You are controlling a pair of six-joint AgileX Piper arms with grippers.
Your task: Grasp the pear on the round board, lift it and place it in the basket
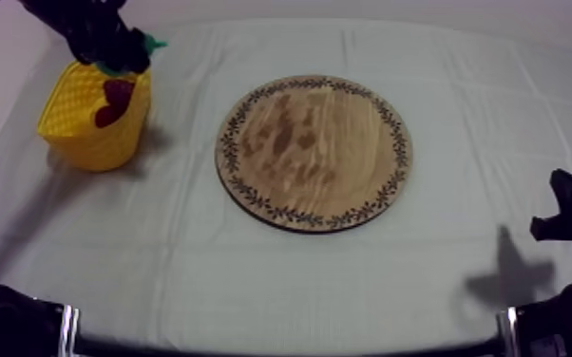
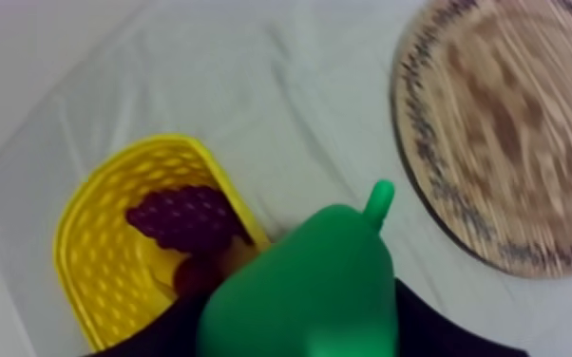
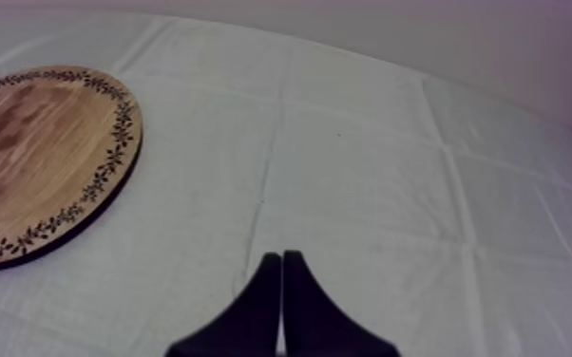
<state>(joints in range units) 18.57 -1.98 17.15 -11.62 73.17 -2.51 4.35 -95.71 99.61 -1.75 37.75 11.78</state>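
Pear [image 2: 299,285] (smooth green) clamped in left gripper [image 1: 121,52] over yellow basket [image 1: 73,128], right gripper [image 3: 281,259] closed

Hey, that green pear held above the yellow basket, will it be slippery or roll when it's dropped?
Probably a bit slippery: the pear has smooth, rounded skin. It looks stiff, undented in the left gripper. Its round body may roll, but the yellow basket and the grapes inside should stop it.

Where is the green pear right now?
In the top view the pear is at the table's left side, held in the left gripper above the yellow basket, off the wooden board.
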